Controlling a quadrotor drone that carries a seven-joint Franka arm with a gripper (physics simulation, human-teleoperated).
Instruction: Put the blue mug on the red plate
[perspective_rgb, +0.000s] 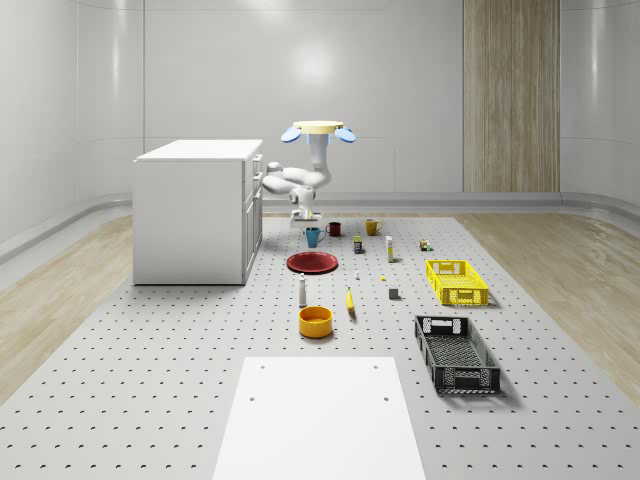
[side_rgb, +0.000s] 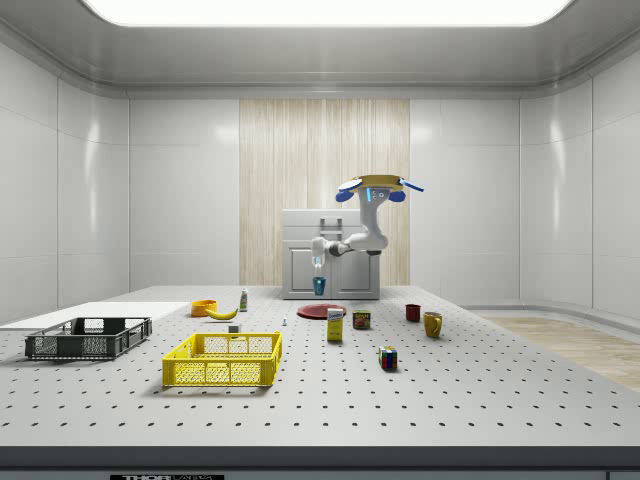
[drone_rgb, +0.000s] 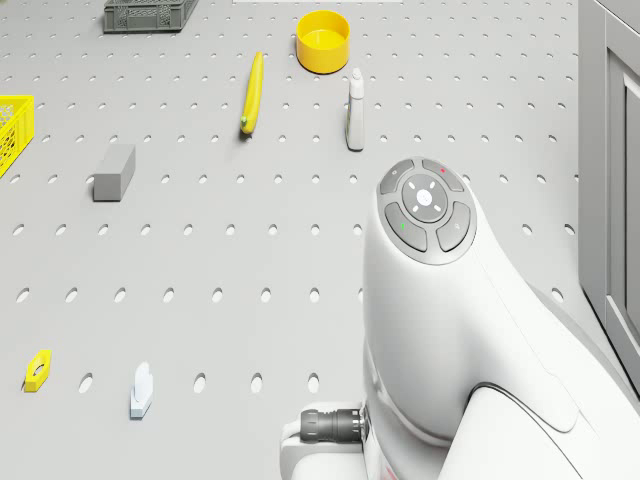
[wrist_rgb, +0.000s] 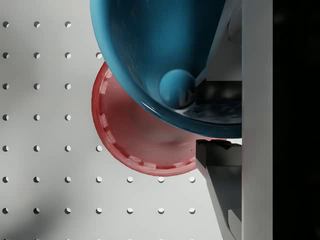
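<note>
End effector (wrist_rgb: 220, 117) holds blue mug (wrist_rgb: 160, 55) seemingly upright.

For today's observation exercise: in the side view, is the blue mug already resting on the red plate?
No. The blue mug hangs in the gripper with a gap above the red plate, under the hovering drone.

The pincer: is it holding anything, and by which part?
Yes: the pincer holds the blue mug by its rim wall, above the red plate.
</note>
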